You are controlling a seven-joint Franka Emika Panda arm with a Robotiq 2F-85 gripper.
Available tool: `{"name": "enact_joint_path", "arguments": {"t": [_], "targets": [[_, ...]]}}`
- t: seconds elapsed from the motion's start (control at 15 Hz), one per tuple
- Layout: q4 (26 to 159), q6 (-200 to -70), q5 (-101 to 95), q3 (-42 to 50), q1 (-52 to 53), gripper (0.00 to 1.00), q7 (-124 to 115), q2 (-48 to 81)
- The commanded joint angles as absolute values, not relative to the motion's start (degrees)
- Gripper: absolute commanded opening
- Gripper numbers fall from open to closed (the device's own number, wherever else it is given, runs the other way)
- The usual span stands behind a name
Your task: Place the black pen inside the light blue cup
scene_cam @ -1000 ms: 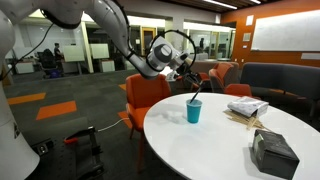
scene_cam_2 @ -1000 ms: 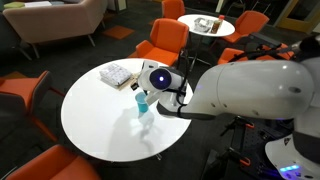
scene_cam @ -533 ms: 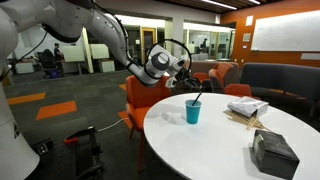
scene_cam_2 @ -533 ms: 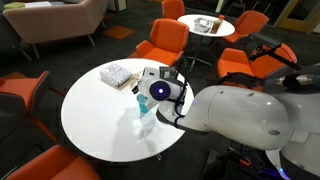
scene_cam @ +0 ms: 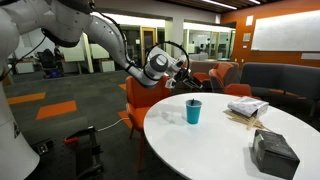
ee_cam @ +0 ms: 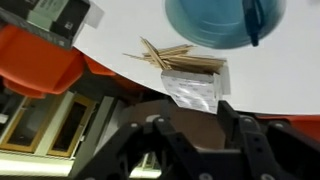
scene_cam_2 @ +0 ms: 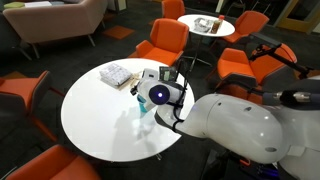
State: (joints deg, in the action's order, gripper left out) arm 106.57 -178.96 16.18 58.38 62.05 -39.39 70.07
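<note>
Vs half a sec ago the pincer (scene_cam: 186, 72) has dipped slightly near the light blue cup (scene_cam: 193, 112). In wrist view its jaws stand apart w/ nothing between. Black pen (ee_cam: 251, 22) leans inside the cup, one end past the rim. Drop looks done, arm still close by. Cup upright on desk (scene_cam: 200, 150), holds pen only as far as I can see.

The arm (scene_cam: 112, 40) stretches out sideways, its hand (ee_cam: 200, 148) empty, fingers spread apart.
</note>
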Motion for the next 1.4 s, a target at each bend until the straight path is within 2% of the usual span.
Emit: {"name": "enact_joint_path", "arguments": {"t": [0.0, 0.13, 0.53, 0.93, 1.13, 1.33], "targets": [[107.6, -178.2, 17.8, 57.1, 60.6, 0.82, -34.8, 64.4], [107.7, -175.8, 17.4, 54.9, 57.6, 0.99, -31.4, 58.3], [107.7, -168.8, 13.4, 46.1, 43.8, 1.00, -21.7, 41.0], [108.8, -159.2, 7.3, 26.2, 24.3, 1.00, -16.4, 27.2], [108.7, -149.2, 6.2, 16.0, 14.7, 1.00, -14.5, 23.2], [107.5, -136.3, 6.4, 10.1, 8.3, 1.00, -12.9, 21.4]]}}
